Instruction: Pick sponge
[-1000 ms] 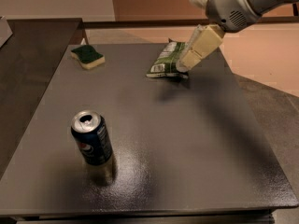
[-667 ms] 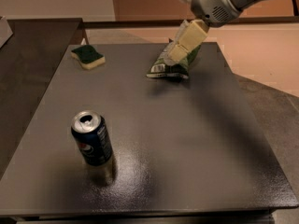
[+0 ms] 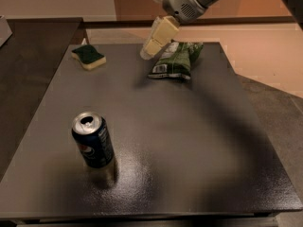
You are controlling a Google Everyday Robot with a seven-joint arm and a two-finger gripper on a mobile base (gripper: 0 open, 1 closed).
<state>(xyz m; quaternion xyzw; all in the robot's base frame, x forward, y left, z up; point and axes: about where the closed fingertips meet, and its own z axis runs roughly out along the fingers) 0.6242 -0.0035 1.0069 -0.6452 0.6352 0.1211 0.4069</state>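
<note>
The sponge (image 3: 89,56), dark green on top with pale yellow foam below, lies at the far left corner of the dark table (image 3: 189,141). My gripper (image 3: 152,45) hangs above the far middle of the table, to the right of the sponge and well apart from it, just left of the snack bag. Its pale fingers point down and to the left, and nothing shows in them.
A green-and-white snack bag (image 3: 176,60) lies at the far middle right. A blue soda can (image 3: 93,140) stands upright at the near left. A darker counter (image 3: 28,46) adjoins the table on the left. Tan floor lies beyond and to the right.
My gripper has moved left, from over the snack bag's right side to its left side, closer to the sponge. The sponge, bag and can have not moved.
</note>
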